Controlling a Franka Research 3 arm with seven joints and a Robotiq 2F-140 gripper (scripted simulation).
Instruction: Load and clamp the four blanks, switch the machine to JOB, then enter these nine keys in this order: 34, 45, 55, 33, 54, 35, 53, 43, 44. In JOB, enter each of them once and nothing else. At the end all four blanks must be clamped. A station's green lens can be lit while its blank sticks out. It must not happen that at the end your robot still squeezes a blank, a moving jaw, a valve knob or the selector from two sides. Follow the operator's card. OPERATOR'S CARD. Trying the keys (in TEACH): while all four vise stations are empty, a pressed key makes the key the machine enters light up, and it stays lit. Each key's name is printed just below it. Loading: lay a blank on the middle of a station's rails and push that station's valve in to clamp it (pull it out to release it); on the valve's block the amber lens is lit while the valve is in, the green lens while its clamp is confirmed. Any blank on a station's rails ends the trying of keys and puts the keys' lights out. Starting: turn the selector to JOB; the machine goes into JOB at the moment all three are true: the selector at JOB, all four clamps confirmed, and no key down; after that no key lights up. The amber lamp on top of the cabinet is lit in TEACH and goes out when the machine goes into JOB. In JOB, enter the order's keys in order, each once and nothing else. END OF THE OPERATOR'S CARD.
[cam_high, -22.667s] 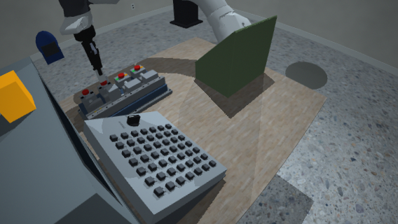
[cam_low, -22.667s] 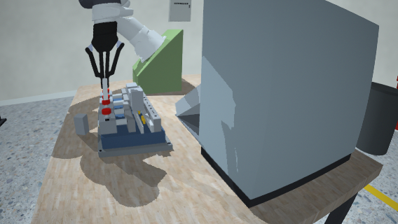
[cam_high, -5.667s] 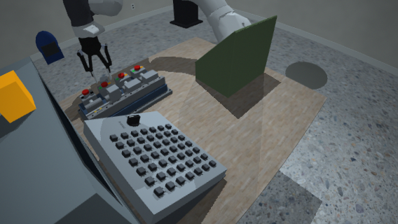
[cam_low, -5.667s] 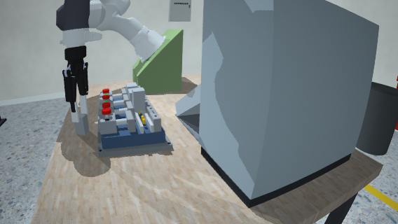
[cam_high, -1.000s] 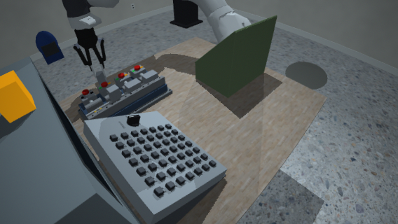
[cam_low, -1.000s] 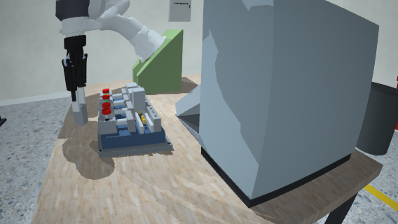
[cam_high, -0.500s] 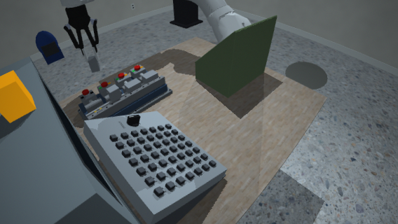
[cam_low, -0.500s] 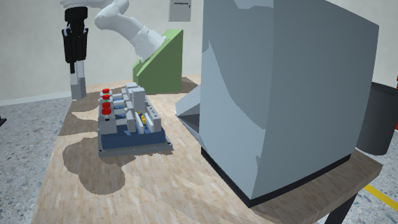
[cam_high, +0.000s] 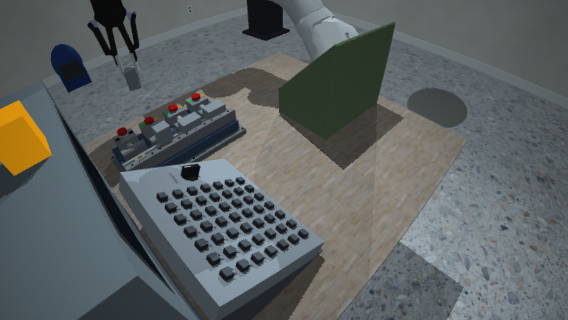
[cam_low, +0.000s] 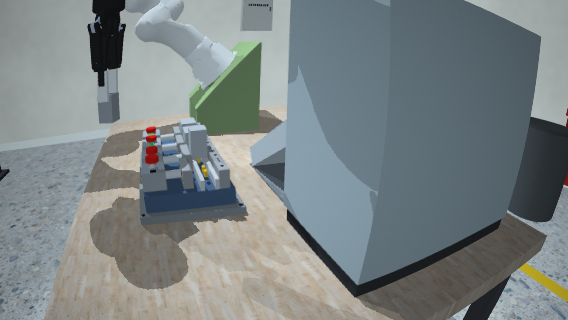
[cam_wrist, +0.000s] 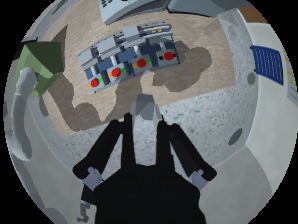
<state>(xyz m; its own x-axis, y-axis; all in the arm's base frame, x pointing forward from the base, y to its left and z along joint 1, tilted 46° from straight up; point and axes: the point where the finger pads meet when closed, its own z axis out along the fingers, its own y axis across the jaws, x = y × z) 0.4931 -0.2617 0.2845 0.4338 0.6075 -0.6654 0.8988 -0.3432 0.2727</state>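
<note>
My gripper (cam_high: 129, 69) (cam_low: 108, 94) (cam_wrist: 144, 108) is shut on a grey blank (cam_high: 132, 80) (cam_low: 108, 112) (cam_wrist: 145, 102), held in the air beyond the valve side of the vise row. Three stations hold blanks: the end one (cam_high: 214, 108) (cam_wrist: 87, 59), the second (cam_high: 190, 122) (cam_wrist: 106, 45) and the third (cam_high: 162, 134) (cam_low: 197, 142) (cam_wrist: 131, 33), which stands up higher. The fourth station shows bare yellow spots (cam_high: 140, 158) (cam_wrist: 157, 31). Green and amber lenses show at the three loaded stations; the fourth valve (cam_high: 122, 131) (cam_low: 151, 159) (cam_wrist: 169, 56) shows none lit. The selector (cam_high: 190, 171) setting is unclear.
The key panel (cam_high: 150, 187) stands beside the vise row, with no key lit. The amber lamp (cam_high: 22, 137) on the cabinet (cam_high: 60, 225) (cam_low: 340, 150) looks lit. The green arm mount (cam_high: 325, 95) (cam_low: 232, 100) (cam_wrist: 50, 57) stands at the other side.
</note>
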